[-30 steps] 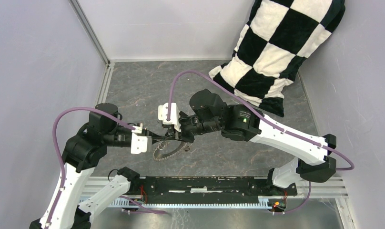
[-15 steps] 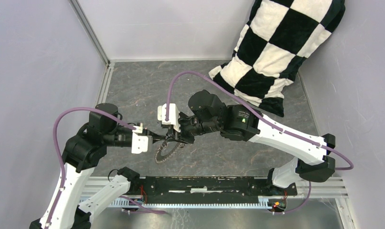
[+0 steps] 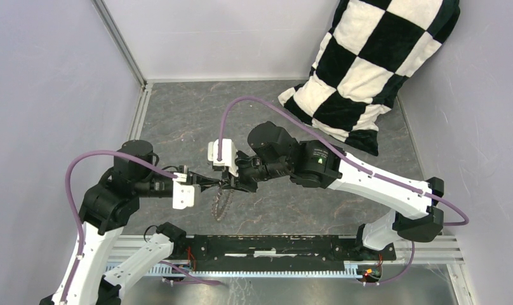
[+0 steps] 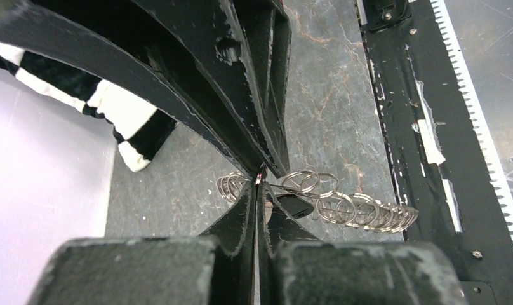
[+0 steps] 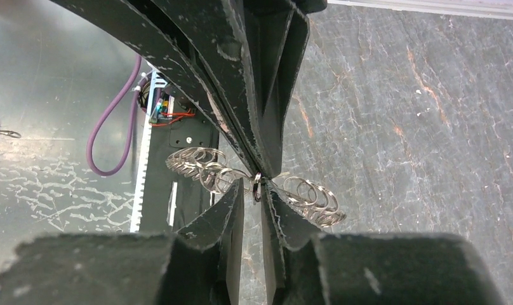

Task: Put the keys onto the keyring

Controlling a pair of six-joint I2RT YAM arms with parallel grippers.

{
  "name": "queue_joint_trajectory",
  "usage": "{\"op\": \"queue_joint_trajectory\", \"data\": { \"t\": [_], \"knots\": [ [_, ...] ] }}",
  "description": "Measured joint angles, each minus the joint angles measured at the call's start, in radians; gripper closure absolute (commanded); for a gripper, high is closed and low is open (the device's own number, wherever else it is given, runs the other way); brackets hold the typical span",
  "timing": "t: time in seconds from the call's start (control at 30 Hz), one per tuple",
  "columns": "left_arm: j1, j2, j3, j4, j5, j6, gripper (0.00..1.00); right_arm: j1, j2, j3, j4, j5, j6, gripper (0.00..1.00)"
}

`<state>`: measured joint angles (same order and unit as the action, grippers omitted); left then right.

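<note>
Left jaws squeeze the ring and right jaws, slightly open, close around it, mid-frame. It looks light, hard and slippery, with dangly bits; pinch its thin rim.

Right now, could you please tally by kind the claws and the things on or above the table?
Claws: 2, the left claw and the right claw, the left pinching the keyring, the right slightly open at it
Keyring: 1, hanging between them
Checkered pillow: 1, at the far right corner
Total: 4
</note>
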<state>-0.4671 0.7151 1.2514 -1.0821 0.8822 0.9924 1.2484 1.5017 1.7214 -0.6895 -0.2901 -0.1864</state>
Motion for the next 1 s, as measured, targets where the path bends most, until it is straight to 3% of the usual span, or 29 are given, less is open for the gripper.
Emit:
{"op": "queue_joint_trajectory", "data": {
  "t": [0.2,0.37,0.57,0.6,0.67,0.7,0.87,1.0],
  "knots": [
    [0.0,-0.004,0.0,0.011,-0.005,-0.001,0.98,0.0,0.0,-0.021,0.022,0.02,0.01,0.82],
    [0.0,-0.007,0.0,0.014,-0.013,-0.002,0.98,0.0,-0.011,-0.045,0.054,0.045,0.017,1.0],
    [0.0,-0.007,0.0,0.023,-0.009,-0.002,0.98,0.0,-0.039,-0.09,0.105,0.047,0.022,1.0],
    [0.0,-0.008,0.0,0.021,-0.009,-0.002,0.94,0.0,-0.045,-0.103,0.117,0.044,0.024,1.0],
    [0.0,-0.008,0.0,0.02,-0.009,-0.002,0.74,-0.002,-0.058,-0.133,0.153,0.036,0.029,1.0],
    [0.0,-0.009,0.0,0.021,-0.009,-0.003,0.7,-0.006,-0.069,-0.154,0.176,0.029,0.033,1.0],
    [0.0,-0.028,0.0,0.084,0.01,-0.063,0.59,-0.051,-0.196,-0.42,0.404,-0.026,0.095,1.0],
    [0.0,-0.042,0.0,0.157,0.01,-0.159,0.62,-0.106,-0.328,-0.679,0.639,-0.066,0.179,1.0]
  ]
}}
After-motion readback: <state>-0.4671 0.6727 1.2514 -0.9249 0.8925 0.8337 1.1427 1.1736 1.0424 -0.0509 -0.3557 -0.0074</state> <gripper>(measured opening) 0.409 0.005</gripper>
